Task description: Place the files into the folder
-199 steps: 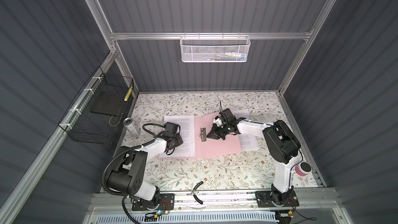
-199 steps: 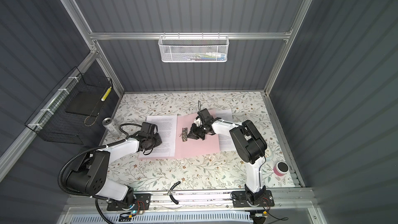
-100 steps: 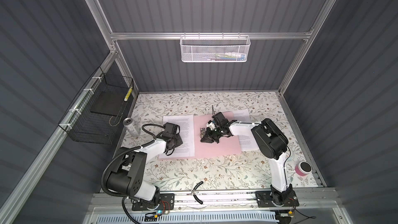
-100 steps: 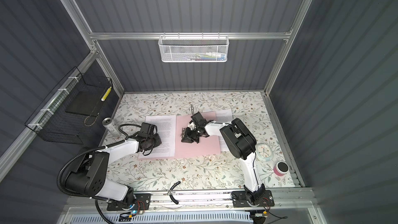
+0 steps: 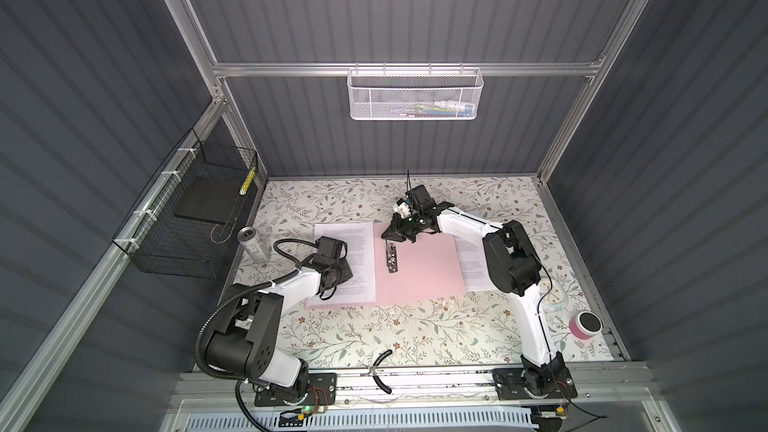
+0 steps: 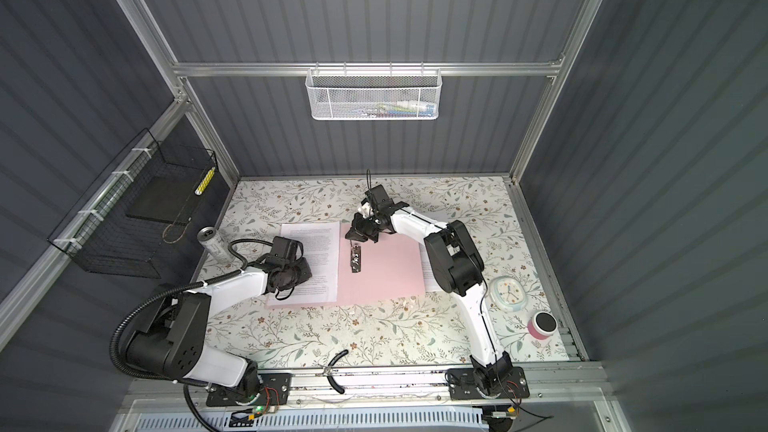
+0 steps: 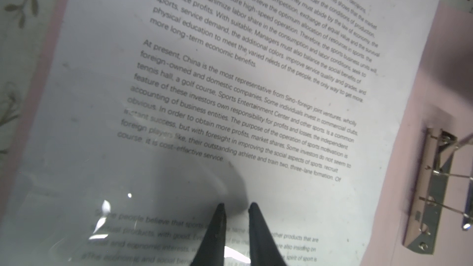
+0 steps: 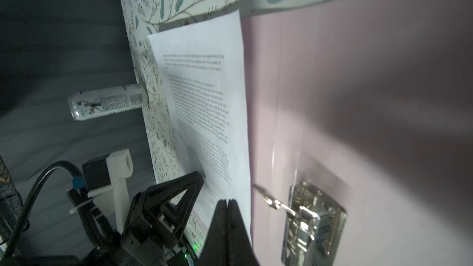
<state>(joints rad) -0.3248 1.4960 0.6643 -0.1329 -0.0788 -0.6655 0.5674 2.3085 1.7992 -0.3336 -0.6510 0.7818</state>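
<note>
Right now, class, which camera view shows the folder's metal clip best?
Left wrist: the metal clip appears close, its whole bar visible. Right wrist shows it foreshortened, at the edge; both top views show it tiny.

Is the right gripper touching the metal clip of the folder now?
Apart. The right wrist view shows white sheet and pink folder between the shut right gripper and the metal clip.

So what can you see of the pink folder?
The folder is pale pink and looks like thin plastic. It lies open and flat on the flowery table. A shiny metal clip sits beside its spine fold. A printed sheet covers the half nearer the left arm, with the left gripper resting on it.
</note>
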